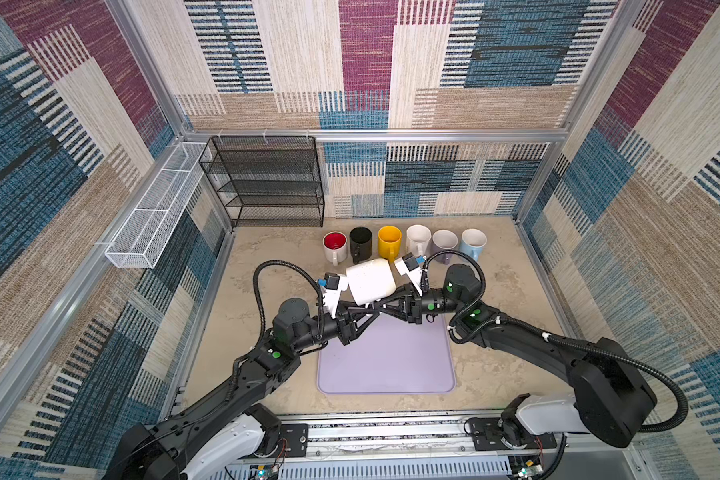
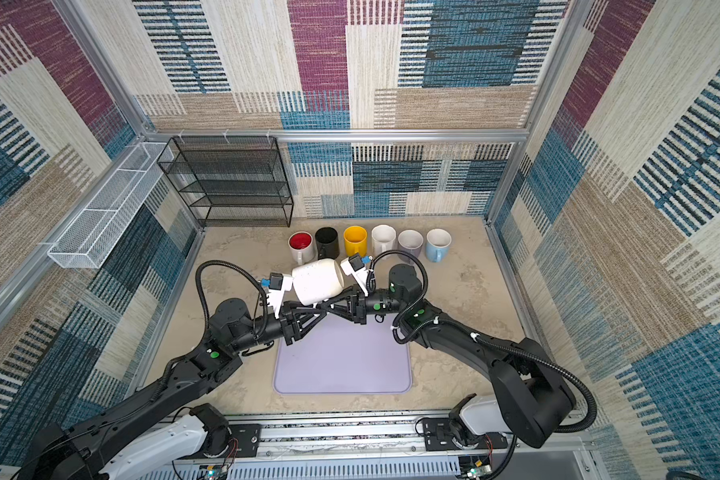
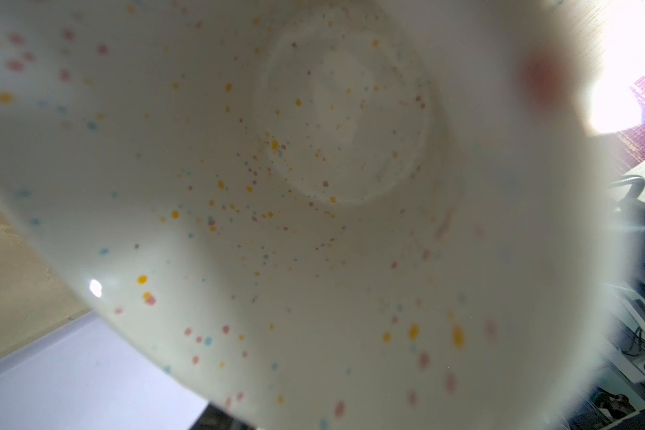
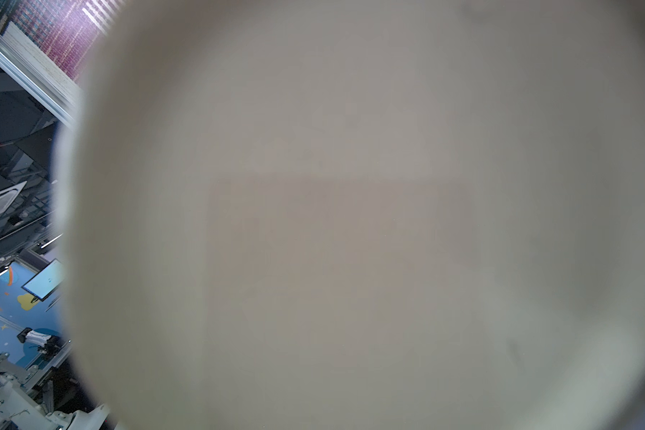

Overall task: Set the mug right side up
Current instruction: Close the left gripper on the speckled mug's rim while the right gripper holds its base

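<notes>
- Filling both wrist views, the mug (image 3: 313, 223) is held in the air on its side, above the far edge of the mat (image 1: 387, 365). The turn is judged half done; setting it upright is left.
- Both arms are stretched inward and meet beneath it.
- Jaws of the right gripper (image 1: 386, 308) are closed, judged to be holding the mug; whether the left gripper (image 1: 368, 311) grips it cannot be told.

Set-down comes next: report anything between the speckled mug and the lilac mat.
Nothing loose shows. The speckled white mug hangs tilted near the far edge of the lilac mat; only the left gripper and right gripper meet beneath it. The six-mug row stands farther back.
</notes>
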You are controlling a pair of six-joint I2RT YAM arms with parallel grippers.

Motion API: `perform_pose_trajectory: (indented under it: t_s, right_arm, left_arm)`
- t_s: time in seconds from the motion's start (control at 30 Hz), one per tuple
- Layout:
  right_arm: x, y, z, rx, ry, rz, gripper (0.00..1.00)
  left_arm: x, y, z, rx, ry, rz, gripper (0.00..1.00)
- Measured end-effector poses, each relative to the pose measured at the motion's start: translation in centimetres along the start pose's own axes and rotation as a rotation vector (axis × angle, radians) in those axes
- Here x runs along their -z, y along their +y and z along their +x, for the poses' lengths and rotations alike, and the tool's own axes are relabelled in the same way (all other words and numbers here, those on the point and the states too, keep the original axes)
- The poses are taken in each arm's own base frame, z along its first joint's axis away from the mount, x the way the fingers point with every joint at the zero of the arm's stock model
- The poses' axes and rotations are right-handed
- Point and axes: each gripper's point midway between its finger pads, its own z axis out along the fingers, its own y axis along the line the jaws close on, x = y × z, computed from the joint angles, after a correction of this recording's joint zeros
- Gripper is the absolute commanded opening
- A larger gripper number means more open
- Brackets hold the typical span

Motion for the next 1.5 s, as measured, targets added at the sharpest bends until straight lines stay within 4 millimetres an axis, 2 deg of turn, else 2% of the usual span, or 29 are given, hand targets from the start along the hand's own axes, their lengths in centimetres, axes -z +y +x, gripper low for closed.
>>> perform_pose_trajectory:
  t_s: [0.23, 0.4, 0.47, 0.9, 1.03, 1.3, 1.4, 1.5]
  right_arm:
    - [0.0, 0.3, -0.1, 0.008, 0.0, -0.011, 0.0]
    - [-0.1, 0.6, -0.3, 0.069, -0.008, -0.025, 0.0]
    - [-0.1, 0.8, -0.5, 0.091, -0.014, -0.027, 0.0]
    - [0.1, 1.2, -0.7, 0.1, -0.018, -0.011, 0.0]
    - [0.1, 1.2, -0.7, 0.099, -0.014, -0.003, 0.05]
    - [0.4, 1.2, -1.0, 0.097, -0.019, 0.007, 0.25]
    - [0.6, 1.1, -1.2, 0.074, -0.026, 0.019, 0.26]
    - [0.8, 1.1, -1.5, 0.06, -0.036, 0.032, 0.33]
  left_arm:
    - [0.2, -0.3, 0.2, 0.001, 0.003, 0.015, 0.23]
    - [0.3, -0.8, 0.1, 0.042, -0.001, 0.039, 0.04]
    - [0.4, -1.0, -0.1, 0.041, -0.007, 0.044, 0.0]
    - [0.5, -1.3, -0.3, 0.035, -0.014, 0.055, 0.0]
    - [0.5, -1.4, -0.3, 0.033, -0.016, 0.056, 0.0]
    - [0.6, -1.4, -0.5, 0.031, -0.021, 0.054, 0.0]
    - [0.6, -1.4, -0.5, 0.018, -0.024, 0.053, 0.0]
    - [0.6, -1.3, -0.6, 0.012, -0.028, 0.047, 0.0]
